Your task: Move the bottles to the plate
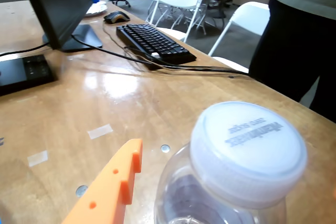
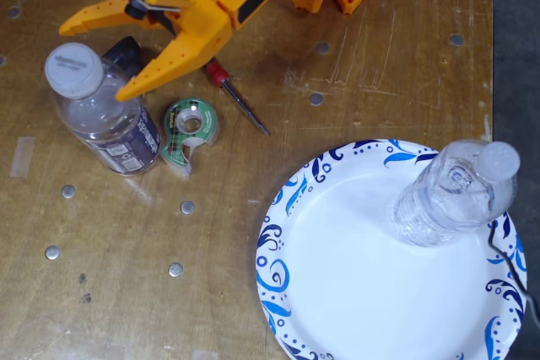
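Observation:
In the fixed view the larger bottle (image 2: 101,115), clear with a dark label and a whitish cap, stands on the wooden table at the left. My orange gripper (image 2: 91,60) is open, one finger on each side of the bottle's cap and neither visibly touching it. The wrist view shows that bottle (image 1: 239,166) close up at the bottom right, with one orange finger (image 1: 113,187) to its left. The small crinkled bottle (image 2: 447,200) stands upright on the right part of the white plate (image 2: 337,284) with its blue swirl rim.
A green tape dispenser (image 2: 190,130) and a red-handled screwdriver (image 2: 238,99) lie just right of the larger bottle. In the wrist view, a monitor (image 1: 58,3), a keyboard (image 1: 155,43) and cables are on the table, and folding chairs and a standing person (image 1: 302,35) are beyond it.

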Controlling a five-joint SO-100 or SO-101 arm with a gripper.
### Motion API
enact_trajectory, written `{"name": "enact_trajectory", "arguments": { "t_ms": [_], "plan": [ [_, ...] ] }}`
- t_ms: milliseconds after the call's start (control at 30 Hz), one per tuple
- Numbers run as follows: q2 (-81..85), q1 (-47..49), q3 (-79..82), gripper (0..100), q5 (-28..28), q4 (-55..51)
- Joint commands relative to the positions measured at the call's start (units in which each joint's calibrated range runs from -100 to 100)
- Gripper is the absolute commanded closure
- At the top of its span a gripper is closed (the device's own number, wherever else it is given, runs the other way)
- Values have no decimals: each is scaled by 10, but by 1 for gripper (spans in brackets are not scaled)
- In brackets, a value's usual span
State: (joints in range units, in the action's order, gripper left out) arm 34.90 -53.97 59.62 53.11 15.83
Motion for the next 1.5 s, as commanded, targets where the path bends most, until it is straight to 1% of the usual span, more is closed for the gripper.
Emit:
{"name": "enact_trajectory", "arguments": {
  "t_ms": [0,400,1000,1300,1467],
  "plan": [
    [-17,-4,-13,62,-3,42],
    [-97,-18,-74,62,-2,57],
    [-109,-28,-116,62,1,48],
    [-169,-29,-150,62,1,58],
    [-170,-25,-149,62,2,58]
  ]
}}
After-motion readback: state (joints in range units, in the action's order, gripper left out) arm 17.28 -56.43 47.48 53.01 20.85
